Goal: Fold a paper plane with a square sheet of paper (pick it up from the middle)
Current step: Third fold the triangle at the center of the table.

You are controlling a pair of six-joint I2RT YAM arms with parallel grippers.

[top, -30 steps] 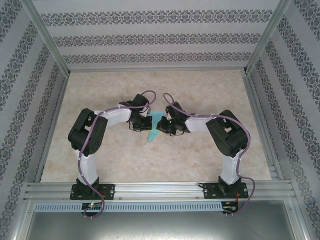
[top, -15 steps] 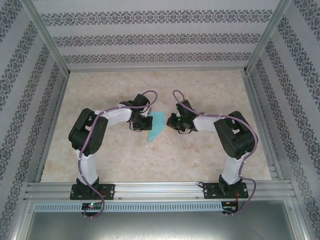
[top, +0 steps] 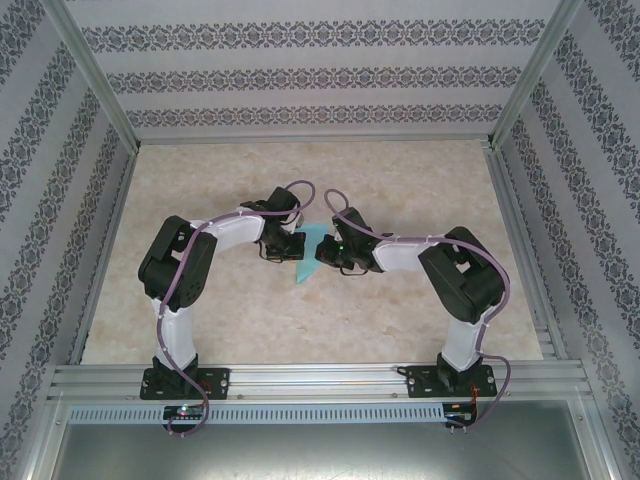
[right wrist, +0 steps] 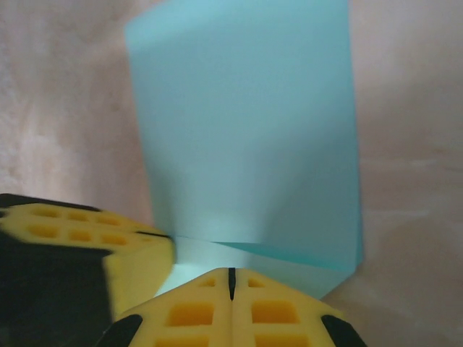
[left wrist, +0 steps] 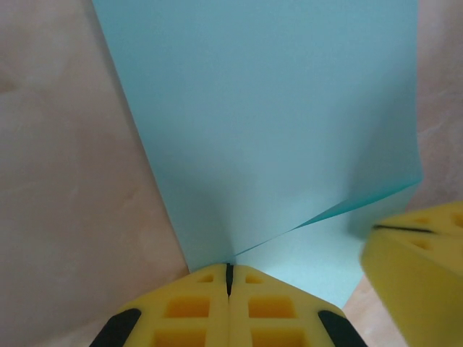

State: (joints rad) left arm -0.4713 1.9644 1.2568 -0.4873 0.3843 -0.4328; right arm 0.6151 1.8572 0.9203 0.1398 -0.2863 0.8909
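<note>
Marbled beige surface (top: 420, 180), patterned walls (top: 300, 75) all round. Folded turquoise paper (top: 306, 262) lies between both hands: left hand (top: 295, 248) and right hand (top: 323, 252) clenched, tips touching it.

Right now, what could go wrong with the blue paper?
1. The shut left fingers and the shut right fingers meet at the same end of the square sheet of paper, very close together, so they might bump into each other.
2. The paper is thin and has a crease right at the fingertips. A sideways drag could wrinkle or tear it, or make the fold crooked.
</note>
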